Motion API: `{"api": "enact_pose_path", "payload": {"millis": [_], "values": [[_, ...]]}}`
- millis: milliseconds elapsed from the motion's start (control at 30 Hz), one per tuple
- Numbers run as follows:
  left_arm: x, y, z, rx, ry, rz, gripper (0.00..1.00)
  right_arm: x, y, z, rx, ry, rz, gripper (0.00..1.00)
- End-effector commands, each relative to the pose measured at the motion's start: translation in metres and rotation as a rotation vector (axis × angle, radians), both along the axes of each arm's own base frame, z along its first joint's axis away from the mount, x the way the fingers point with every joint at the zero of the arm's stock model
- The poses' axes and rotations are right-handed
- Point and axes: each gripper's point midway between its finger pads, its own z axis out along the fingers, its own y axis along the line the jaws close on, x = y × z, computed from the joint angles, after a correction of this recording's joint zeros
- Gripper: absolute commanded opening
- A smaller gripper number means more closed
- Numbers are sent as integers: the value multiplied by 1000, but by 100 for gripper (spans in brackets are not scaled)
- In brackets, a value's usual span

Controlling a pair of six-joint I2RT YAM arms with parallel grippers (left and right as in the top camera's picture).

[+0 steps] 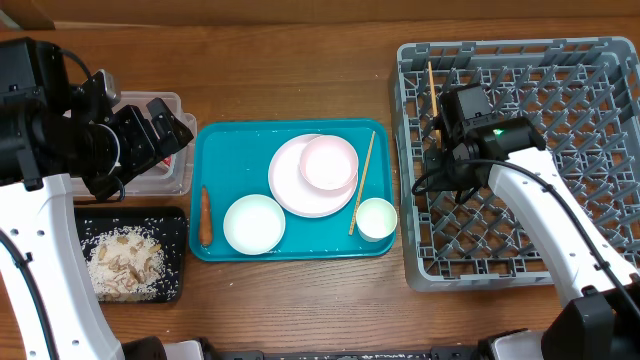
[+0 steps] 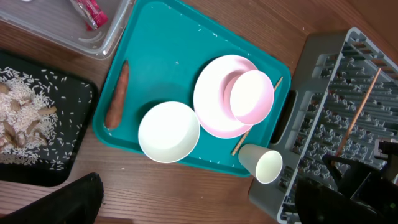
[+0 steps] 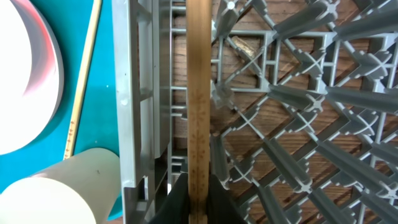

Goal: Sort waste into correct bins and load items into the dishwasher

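Overhead — right end effector (image 1: 438, 128) clamping chopstick (image 1: 432, 85), over dish rack (image 1: 410, 190)

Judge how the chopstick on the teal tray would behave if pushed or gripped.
The chopstick looks straight and wooden, so probably stiff and light. Being so thin, it may roll or skid across the smooth tray if nudged. It lies close beside the plate, which could crowd a grip.

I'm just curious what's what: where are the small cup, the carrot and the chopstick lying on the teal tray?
Small white cup (image 1: 376, 218), overhead view, open mouth.
Carrot (image 1: 205, 216), overhead view, mid-length.
Wooden chopstick (image 1: 361, 182), overhead view, mid-shaft.
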Motion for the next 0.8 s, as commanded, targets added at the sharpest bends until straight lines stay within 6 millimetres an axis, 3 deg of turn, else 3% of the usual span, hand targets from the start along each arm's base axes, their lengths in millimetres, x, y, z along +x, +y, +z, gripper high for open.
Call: {"api": "enact_pose_path", "payload": {"millis": [0,533,767], "values": [[0,1,1,-3,-3,5,100,-4,4,-1,23,15,13,4],[0,1,1,-3,-3,5,100,-21,18,-4,51,78,52,4],[0,1,1,-3,-3,5,100,-23,19,-4,50,82,59,11]]}}
